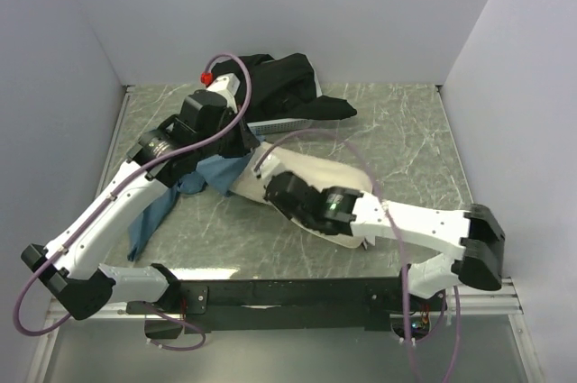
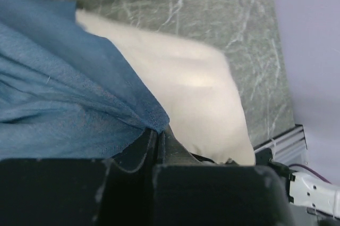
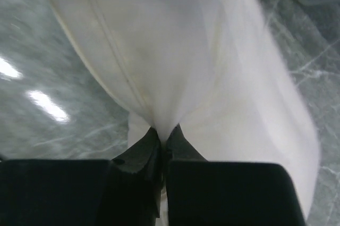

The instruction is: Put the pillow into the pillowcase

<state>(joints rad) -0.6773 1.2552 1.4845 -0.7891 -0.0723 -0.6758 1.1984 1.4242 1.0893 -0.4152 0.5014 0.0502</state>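
A green marbled table (image 1: pixel 406 140) with pale walls on three sides fills the overhead view. Near its middle is the pillow (image 1: pixel 311 167), cream and soft. Its left end touches the bunched pillowcase (image 1: pixel 153 212) and seems partly tucked under it. The pillowcase is thin blue fabric that trails toward the table's near-left edge. A black cloth (image 1: pixel 288 81) is heaped at the back, close to the work.

The left arm reaches in from the near-left corner. The left gripper (image 2: pixel 158 133) has its jaws pressed together on an edge of the pillowcase, and the blue cloth drapes up and away from the pinch. Just beside it the pillow's rounded corner (image 2: pixel 186 77) hangs bare over the table.

The right arm crosses over the pillow from the near-right. The right gripper (image 3: pixel 162 141) has its jaws pinched on a fold of the pillow's cover, which puckers into creases at the tips.

The pillow looks light and squashy. It will likely sag and fold rather than slide as one piece, so a hold near a corner or seam should steer it better than a pinch mid-panel. The pillowcase looks limp and will probably collapse shut unless its opening is held up by the hem.
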